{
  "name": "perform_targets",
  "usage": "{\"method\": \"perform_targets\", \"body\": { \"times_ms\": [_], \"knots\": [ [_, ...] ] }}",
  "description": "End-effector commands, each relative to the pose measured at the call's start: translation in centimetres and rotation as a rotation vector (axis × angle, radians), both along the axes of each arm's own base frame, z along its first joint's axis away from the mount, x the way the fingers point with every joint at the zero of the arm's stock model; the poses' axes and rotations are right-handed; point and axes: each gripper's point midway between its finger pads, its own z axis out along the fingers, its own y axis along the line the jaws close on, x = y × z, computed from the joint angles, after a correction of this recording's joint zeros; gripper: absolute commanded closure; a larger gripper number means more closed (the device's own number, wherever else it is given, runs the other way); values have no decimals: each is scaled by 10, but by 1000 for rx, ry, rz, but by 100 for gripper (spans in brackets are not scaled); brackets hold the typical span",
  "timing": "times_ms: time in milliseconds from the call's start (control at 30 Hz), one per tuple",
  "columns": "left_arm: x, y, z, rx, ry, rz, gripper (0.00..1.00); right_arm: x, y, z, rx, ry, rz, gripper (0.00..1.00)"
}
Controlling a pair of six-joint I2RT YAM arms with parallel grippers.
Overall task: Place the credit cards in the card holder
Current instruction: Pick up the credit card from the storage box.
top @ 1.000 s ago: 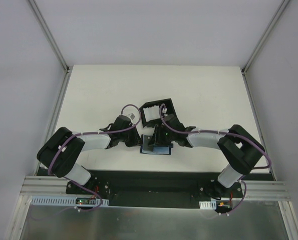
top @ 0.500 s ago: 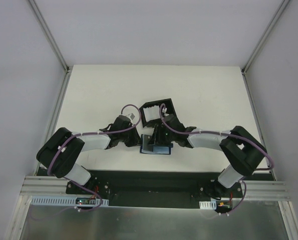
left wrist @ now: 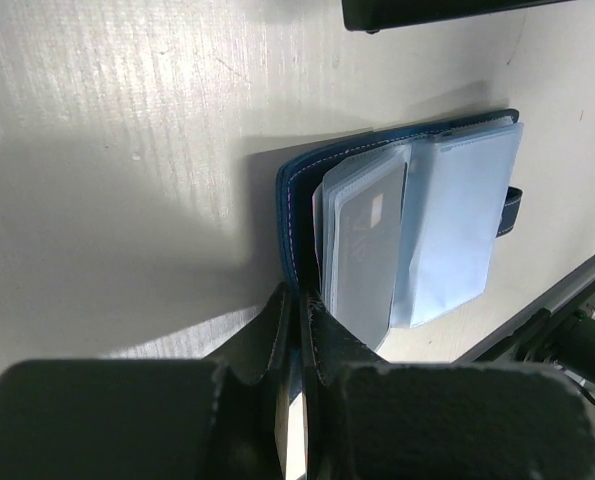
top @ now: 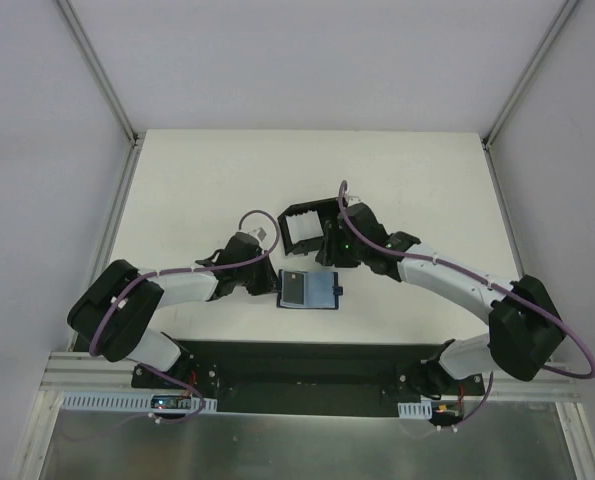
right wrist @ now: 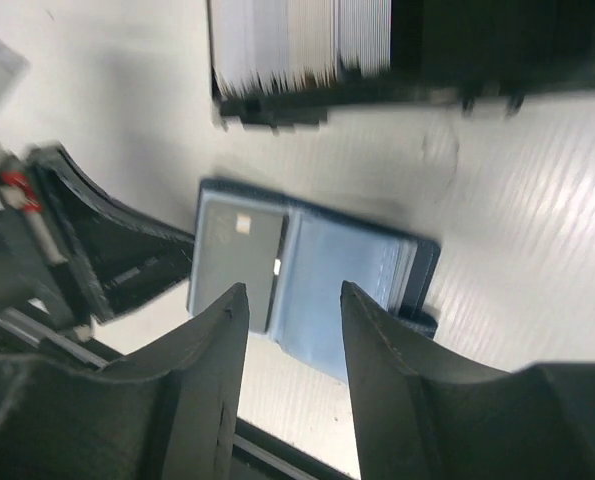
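The card holder (top: 310,290) lies open and flat on the worktop (top: 197,190), just in front of the two arms and just on the near side of the black tray (top: 307,207). It is dark navy outside with pale blue sleeves fanned out inside. One grey card (left wrist: 362,245) with a small light chip patch sits in the left-hand sleeve, its outline showing through the plastic. The snap tab pokes out on the right edge.

The left fingers (left wrist: 297,335) are pressed together on the edge of the holder's left cover. I judge that this pins it open and stops it sliding while cards go in. The right fingers (top: 329,252) are apart with nothing between them. They hang over the gap between holder and tray, which suggests to me that they are on their way to fetch another card. The remaining credit cards (right wrist: 297,35) stand on edge in the tray, a pale whitish stack.
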Motion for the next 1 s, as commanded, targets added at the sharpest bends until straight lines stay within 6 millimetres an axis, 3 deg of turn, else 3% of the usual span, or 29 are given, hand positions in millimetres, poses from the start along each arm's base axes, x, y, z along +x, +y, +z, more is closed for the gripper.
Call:
{"method": "perform_targets", "body": {
  "times_ms": [0,200,533,700,967],
  "knots": [
    [-34,43,-37,204,114,13,100,36,-9,51,-18,-121,-6,55],
    [-30,44,-32,196,98,21,100,71,-7,74,-51,-149,29,43],
    [-25,42,-24,181,71,13,100,111,7,69,-86,-93,69,36],
    [-25,42,-23,181,70,6,100,125,10,59,-106,-62,84,35],
    [-25,41,-24,181,74,0,100,140,18,27,-88,36,102,33]
  ]
}}
